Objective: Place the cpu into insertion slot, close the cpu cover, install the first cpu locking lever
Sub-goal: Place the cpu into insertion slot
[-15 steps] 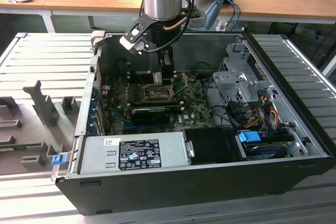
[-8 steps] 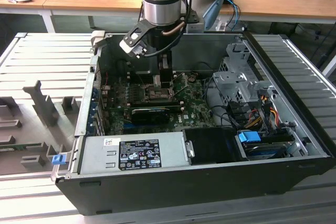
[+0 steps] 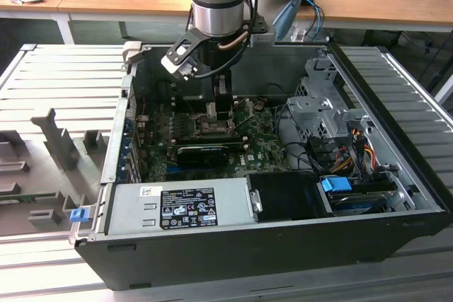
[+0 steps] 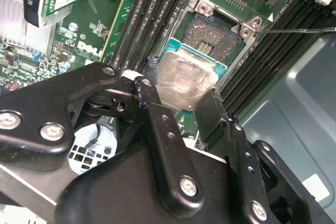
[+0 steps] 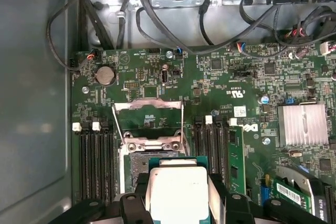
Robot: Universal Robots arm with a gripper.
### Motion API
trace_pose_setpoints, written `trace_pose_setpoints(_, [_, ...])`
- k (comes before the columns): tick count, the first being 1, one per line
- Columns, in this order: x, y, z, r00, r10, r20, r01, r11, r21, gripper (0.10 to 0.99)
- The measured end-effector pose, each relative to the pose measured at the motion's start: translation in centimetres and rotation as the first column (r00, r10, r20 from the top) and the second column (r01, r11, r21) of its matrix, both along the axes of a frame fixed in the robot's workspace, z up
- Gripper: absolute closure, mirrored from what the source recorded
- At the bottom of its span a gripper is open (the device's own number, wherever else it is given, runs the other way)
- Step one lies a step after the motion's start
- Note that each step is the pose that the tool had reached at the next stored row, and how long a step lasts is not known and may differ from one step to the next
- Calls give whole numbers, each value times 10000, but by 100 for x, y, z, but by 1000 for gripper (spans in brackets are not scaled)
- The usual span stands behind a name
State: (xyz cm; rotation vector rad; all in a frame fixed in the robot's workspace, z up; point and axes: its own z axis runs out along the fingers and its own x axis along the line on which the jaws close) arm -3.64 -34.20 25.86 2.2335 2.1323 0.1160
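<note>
The cpu, held in the gripper, overlaps one edge of the insertion slot. The cpu cover stands raised at the slot's opposite edge. Memory slots flank the slot on its two remaining sides. A heatsink lies beyond one memory bank.

Holds the cpu between the black jaws, partly covering the insertion slot, with long black memory slots at either side on the green motherboard.
</note>
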Motion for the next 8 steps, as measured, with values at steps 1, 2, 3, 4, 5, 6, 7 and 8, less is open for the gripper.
trace_pose_setpoints(1, [-4,15,-26,10000,1,0,-1,10000,6,557])
trace_pose_setpoints(2, [-13,26,-46,10000,1,1,-1,10000,24,557])
trace_pose_setpoints(3, [-16,33,-62,10000,2,1,-2,10000,30,557])
trace_pose_setpoints(4, [-17,36,-76,10000,2,1,-2,10000,30,557])
trace_pose_setpoints(5, [-16,40,-99,10000,4,0,-4,10000,29,557])
trace_pose_setpoints(6, [-17,41,-136,10000,3,1,-3,10000,29,557])
trace_pose_setpoints(7, [-17,41,-153,10000,2,0,-2,10000,30,557])
trace_pose_setpoints(8, [-17,41,-161,10000,2,0,-2,10000,30,557])
